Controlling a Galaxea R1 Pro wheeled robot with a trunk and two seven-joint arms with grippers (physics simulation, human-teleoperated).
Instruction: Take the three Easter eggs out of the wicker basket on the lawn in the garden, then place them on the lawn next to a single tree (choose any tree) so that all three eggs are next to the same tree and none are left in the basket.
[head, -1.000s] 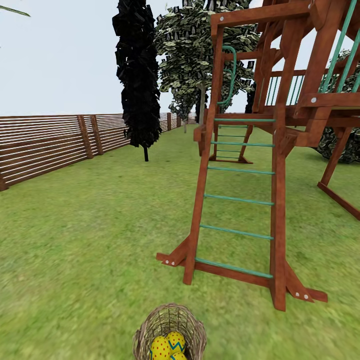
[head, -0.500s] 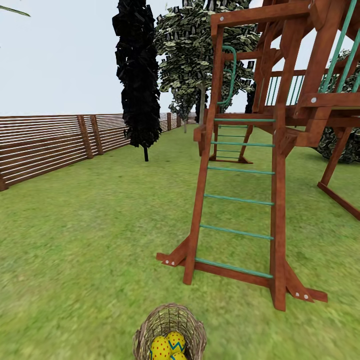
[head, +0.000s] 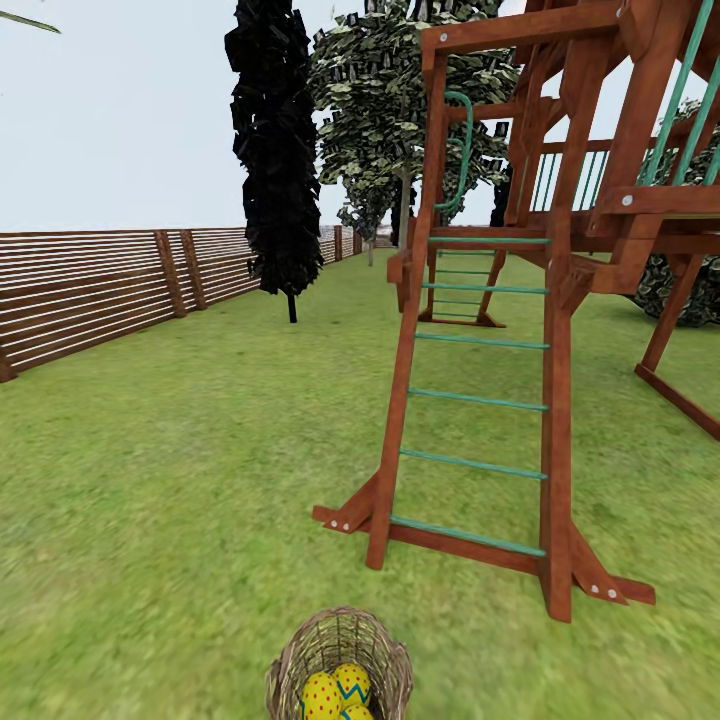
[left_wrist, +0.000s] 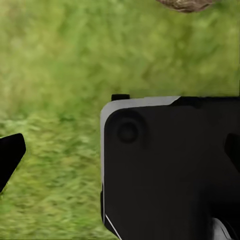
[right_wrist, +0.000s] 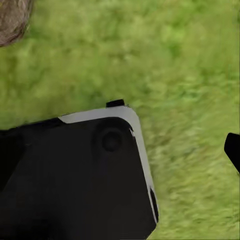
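Left gripper (left_wrist: 9, 156) first: cannot tell whether apart or together, with just one dark fingertip over grass beside a black, grey-edged housing (left_wrist: 170, 170). Catches a sliver of the wicker basket (left_wrist: 186, 4) at the far edge of that wrist view. Seen from the head camera, finds the same basket (head: 285, 668) low and central on the lawn (head: 180, 480), straight ahead of the trunk and roughly between the two arms. Holds all three Easter eggs (head: 322, 695) bunched together inside, apparently standing on end, though the lowest is cut off by the frame. Right gripper (right_wrist: 233, 150): again cannot tell the jaw state, only one black tip past the housing. Shows a larger piece of basket weave in the right wrist view than in the left, so probably slightly nearer on the right, though hardly decisive. Calls for a reach forward, inward and down from above into the open mouth.

Farther off, from left to right: slatted wooden fence (head: 90, 290), all-black tree (head: 272, 150), pale-trunked speckled tree (head: 390, 110) well beyond the basket, then the wooden climbing frame (head: 480, 400) with green rungs.

Against the earlier head frames, no difference at all: same view, same basket, same eggs
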